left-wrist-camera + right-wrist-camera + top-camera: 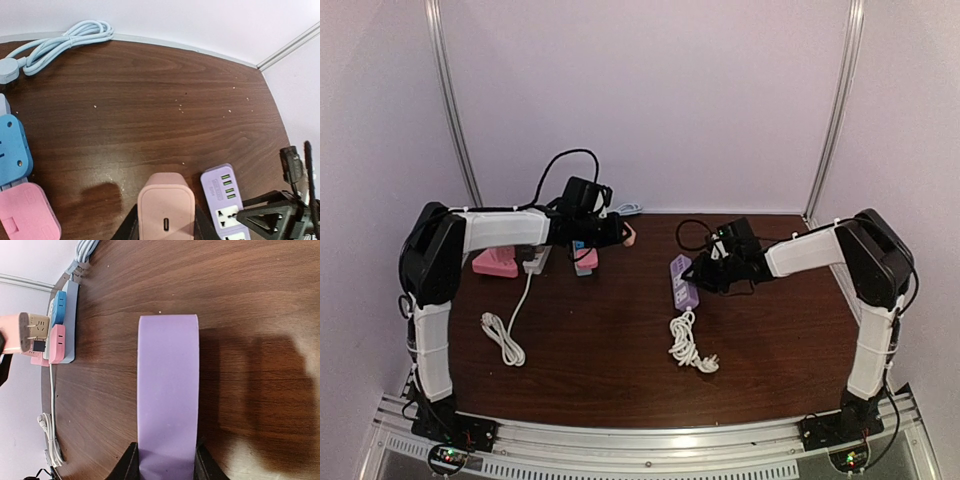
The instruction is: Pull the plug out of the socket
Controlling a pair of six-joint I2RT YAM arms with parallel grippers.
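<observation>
1. pink plug (166, 210) is pinched tight in your left jaws, one jaw on each side.
2. its metal pins (42, 326) are bare and in no socket. it is held up over the brown surface (150, 100).
3. your right jaws squeeze the middle of the purple socket strip (167, 390), which is held tilted off the table.
4. the plug is well apart from it, near the white strip (71, 340).

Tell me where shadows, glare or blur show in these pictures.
Right wrist view: broad dark shadow on the brown wooden table right of the purple plastic power strip, pale glare bottom right. Left wrist view: dark shadow left of the pink plastic charger plug. Top view: even light, slightly soft.
</observation>
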